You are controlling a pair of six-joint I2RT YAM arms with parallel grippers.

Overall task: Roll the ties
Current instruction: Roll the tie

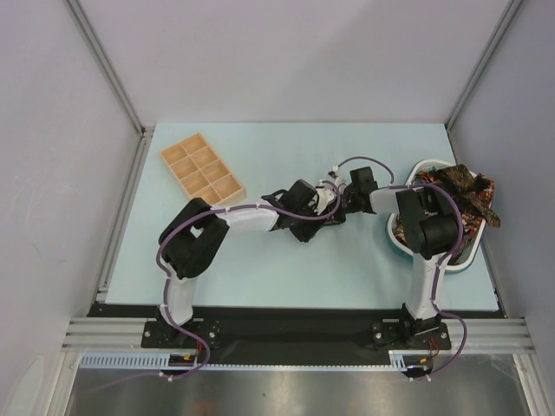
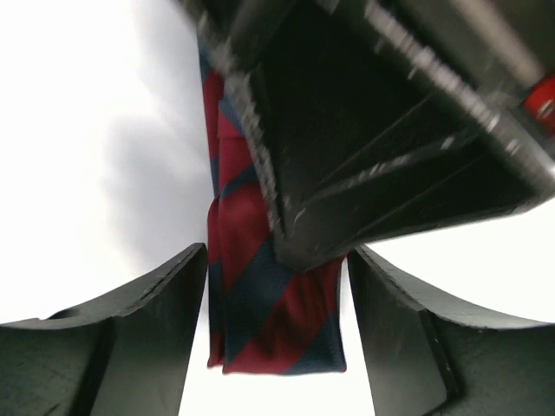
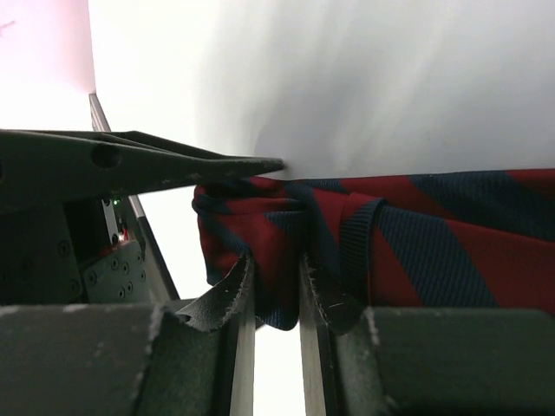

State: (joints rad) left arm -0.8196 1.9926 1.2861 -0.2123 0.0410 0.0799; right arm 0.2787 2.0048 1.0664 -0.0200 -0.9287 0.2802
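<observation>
Right wrist: jaws apparently pinch striped tie [image 3: 434, 251].

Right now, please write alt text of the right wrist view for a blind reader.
The right claw pinches a folded end of the navy tie with red stripes, its fingers nearly together on the fabric. The tie runs off to the right against a pale surface; a dark pointed bar reaches in from the left above it.
</observation>
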